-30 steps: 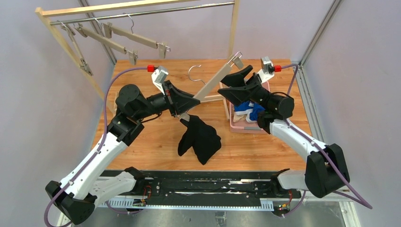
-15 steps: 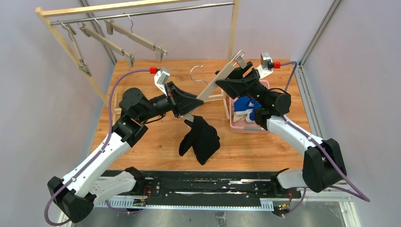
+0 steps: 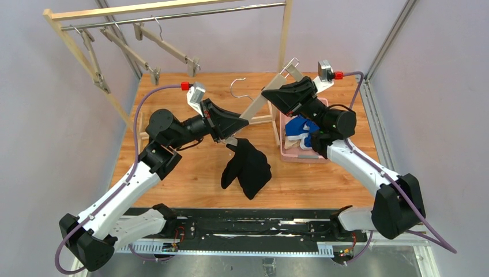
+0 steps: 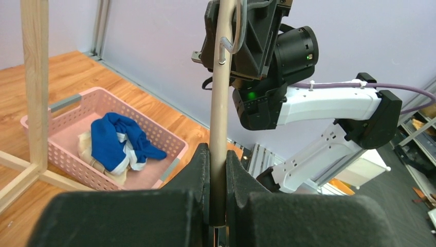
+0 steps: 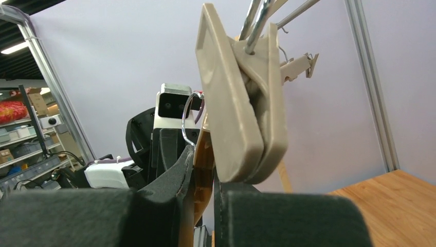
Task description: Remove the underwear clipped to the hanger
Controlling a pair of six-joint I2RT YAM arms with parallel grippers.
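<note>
The left gripper (image 3: 233, 131) and right gripper (image 3: 269, 97) both clamp the hanger (image 3: 256, 108), steadying it. The black underwear (image 3: 248, 167) hangs clipped, awaiting release.

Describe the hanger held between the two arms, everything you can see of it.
The hanger is a pale beige bar, plastic or wood by its look, with a wire hook and a beige clip at its far end. It is held in the air, slanting. The left tool and the right tool each grip the bar. The black underwear hangs from its near end.
</note>
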